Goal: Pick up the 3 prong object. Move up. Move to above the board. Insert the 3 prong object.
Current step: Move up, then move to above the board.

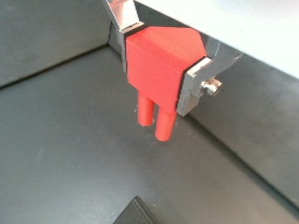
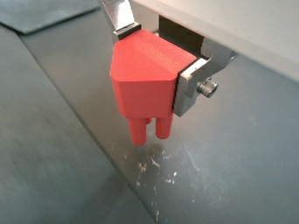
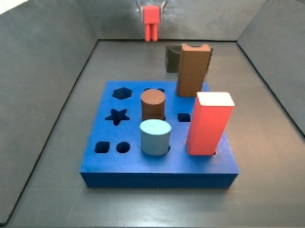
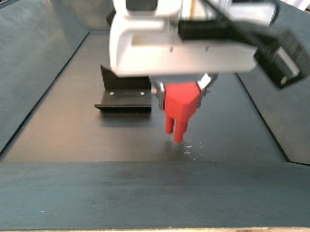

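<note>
- The gripper [image 1: 163, 66] is clenched on the 3 prong object [image 1: 158, 74]; in both wrist views the silver finger plates press flat against the two sides of its blocky red-orange upper body [image 2: 146, 79].
- In a side view the piece [image 3: 152, 24] hangs clear of the grey floor at the far end of the bin, well apart from the board [image 3: 161, 169], which lies nearer the camera.
- Prongs [image 1: 158, 118] point straight down, uncovered by the fingers.
- Judged from its look, the piece is light, rigid plastic with smooth faces; the thin prongs seem the weak part and could bend or snap if jammed.
- The broad flat body is the sensible hold, as taken here, leaving the prongs free.
- On the board stand a brown cylinder [image 3: 152, 103], a pale cylinder [image 3: 156, 137], a large red block [image 3: 211, 123] and a brown notched block [image 3: 193, 69].
</note>
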